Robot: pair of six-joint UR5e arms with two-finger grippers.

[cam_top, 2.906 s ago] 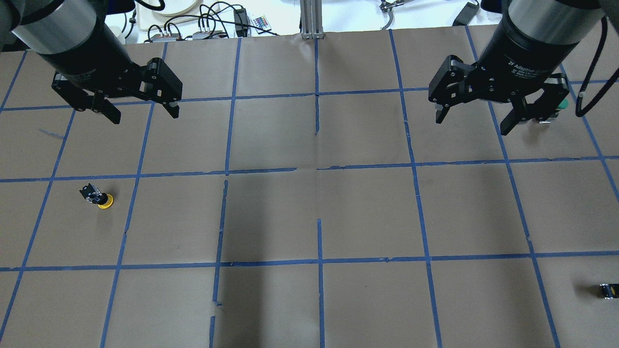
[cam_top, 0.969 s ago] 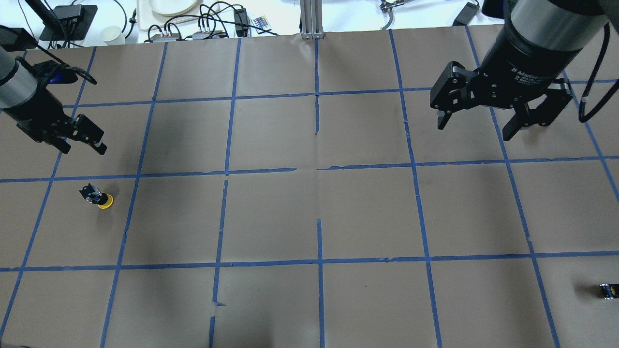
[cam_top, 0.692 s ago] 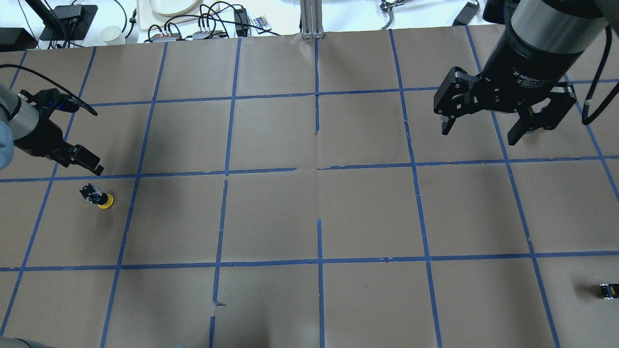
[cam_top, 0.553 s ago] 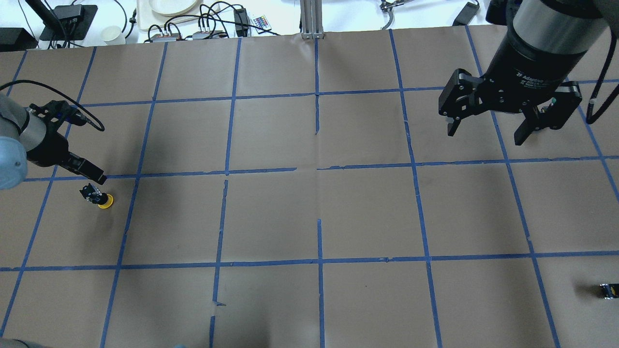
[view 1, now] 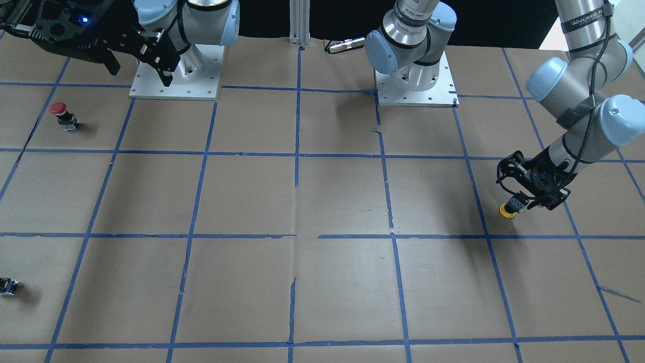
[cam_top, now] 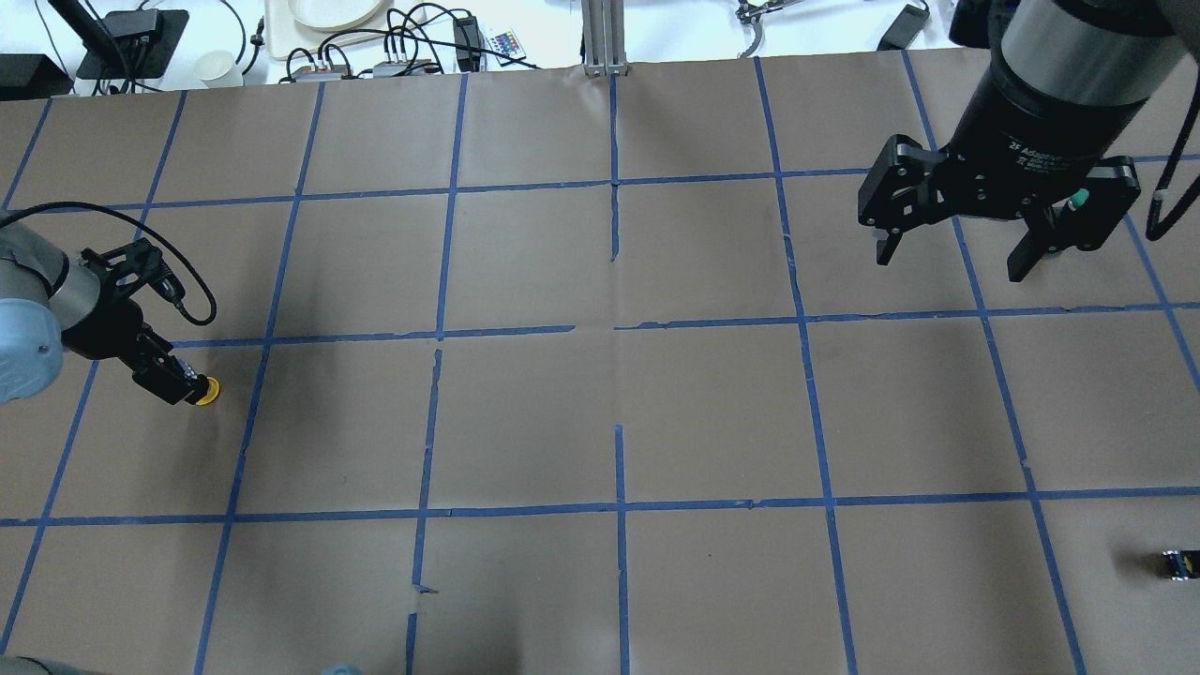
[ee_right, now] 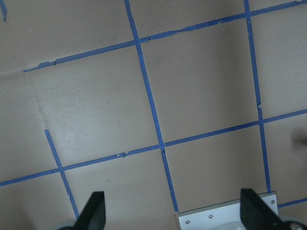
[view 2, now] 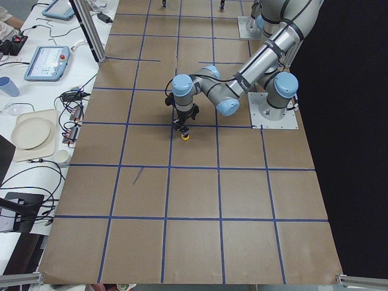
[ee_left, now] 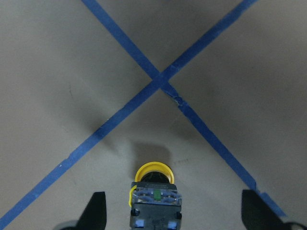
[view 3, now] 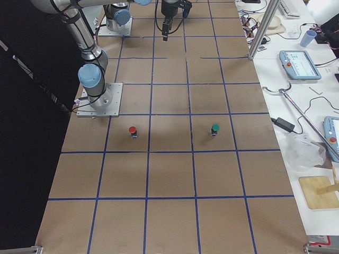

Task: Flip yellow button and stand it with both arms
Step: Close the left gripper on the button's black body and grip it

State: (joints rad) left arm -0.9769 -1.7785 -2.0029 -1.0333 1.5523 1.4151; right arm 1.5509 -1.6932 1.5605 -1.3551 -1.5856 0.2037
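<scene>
The yellow button (cam_top: 206,391) stands on the brown paper at the left, seemingly cap down with its black-grey body up. It also shows in the front view (view 1: 506,211) and the left wrist view (ee_left: 153,173). My left gripper (cam_top: 174,384) is low over it and open. In the left wrist view (ee_left: 175,212) the fingers stand wide on either side of the body without touching it. My right gripper (cam_top: 952,262) hangs open and empty high over the far right of the table, also seen in the front view (view 1: 140,74).
A red-capped button (view 1: 59,109) and a green-capped one (view 3: 215,128) stand on the robot's right side. The red one's small dark body shows at the right edge of the top view. The two arm base plates (view 1: 174,75) sit at the robot's edge. Blue tape grids the paper.
My left arm has swung down and toward the button, from high at the back left to straddling its body. My right gripper has drifted slightly right. The button has not moved.
</scene>
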